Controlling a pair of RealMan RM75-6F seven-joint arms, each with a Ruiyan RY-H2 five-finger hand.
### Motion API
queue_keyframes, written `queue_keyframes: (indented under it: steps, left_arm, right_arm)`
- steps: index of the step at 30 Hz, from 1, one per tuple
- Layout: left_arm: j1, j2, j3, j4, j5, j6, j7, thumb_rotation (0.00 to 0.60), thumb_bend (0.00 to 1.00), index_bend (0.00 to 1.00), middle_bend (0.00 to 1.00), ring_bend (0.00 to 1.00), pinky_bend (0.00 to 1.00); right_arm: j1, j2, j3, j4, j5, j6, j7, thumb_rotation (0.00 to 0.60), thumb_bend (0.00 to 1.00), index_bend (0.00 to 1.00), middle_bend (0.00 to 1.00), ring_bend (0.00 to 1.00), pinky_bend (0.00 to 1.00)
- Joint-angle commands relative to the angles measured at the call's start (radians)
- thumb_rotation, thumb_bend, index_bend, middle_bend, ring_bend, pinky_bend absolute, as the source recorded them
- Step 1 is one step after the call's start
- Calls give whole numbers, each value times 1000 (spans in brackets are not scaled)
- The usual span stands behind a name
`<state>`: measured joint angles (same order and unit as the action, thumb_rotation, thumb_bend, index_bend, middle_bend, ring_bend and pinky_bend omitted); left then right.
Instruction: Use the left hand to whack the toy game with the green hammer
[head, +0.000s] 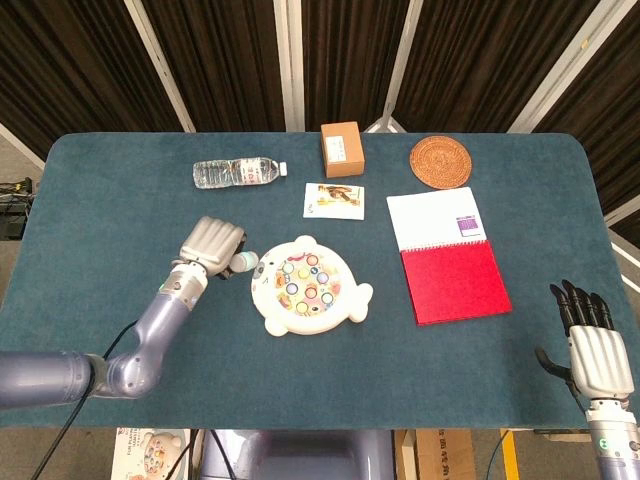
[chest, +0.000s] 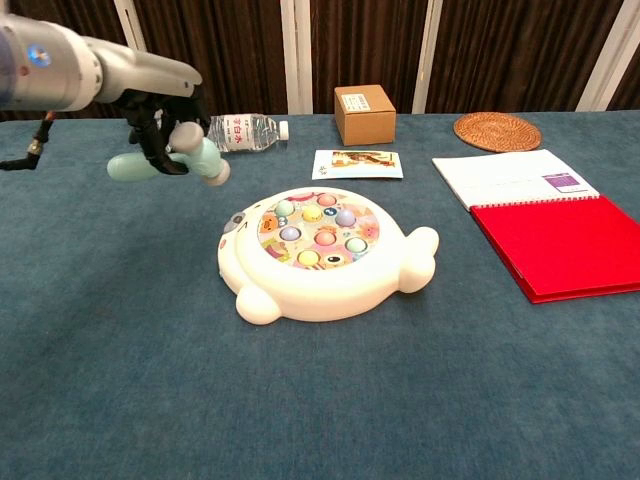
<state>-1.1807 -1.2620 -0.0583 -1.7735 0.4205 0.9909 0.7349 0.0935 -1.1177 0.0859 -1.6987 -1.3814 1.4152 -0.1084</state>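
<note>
Chest view: left hand (chest: 160, 122) grips one green hammer (chest: 170, 160) (airborne) beside one toy game (chest: 320, 250).

We were looking at what seemed a robot lab or demo space rather than a home. A blue-carpeted table (head: 120, 200) stood before dark curtains (head: 220, 60) hung between pale metal struts (head: 288, 60). Unrelated props were laid out across it: a water bottle (head: 238, 173), a cardboard box (head: 341, 149), a woven coaster (head: 440, 161), a notebook (head: 447, 254). Cables (head: 12, 195) and cartons (head: 445, 455) lay on the floor.
</note>
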Motion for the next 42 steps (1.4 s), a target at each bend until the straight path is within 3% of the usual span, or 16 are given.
queue_keyframes:
  steps: [1,5,15,42]
  left_arm:
    - [129,57,63,-9,171,-33,-150,600,726,669,586,487,576]
    - [212,57,111,35,278,-73,-244,600,727,667,585,487,576]
    - [288,9,118,120,388,-103,-329,600,728,660,577,485,575]
    - [345,-110,98,269,383,-101,-296,600,711,575,516,429,519]
  right_arm:
    - [0,-1,-1,1,-2,1,-2,600,265,0,0,0,0]
    - [-1,-5,-4,1,-11,5,-10,600,265,0,0,0,0]
    - [-2,-7,-6,4,-18,10,-14,600,264,0,0,0,0]
    - [-2,-8,-5,1,-16,10,-13,600,265,0,0,0,0]
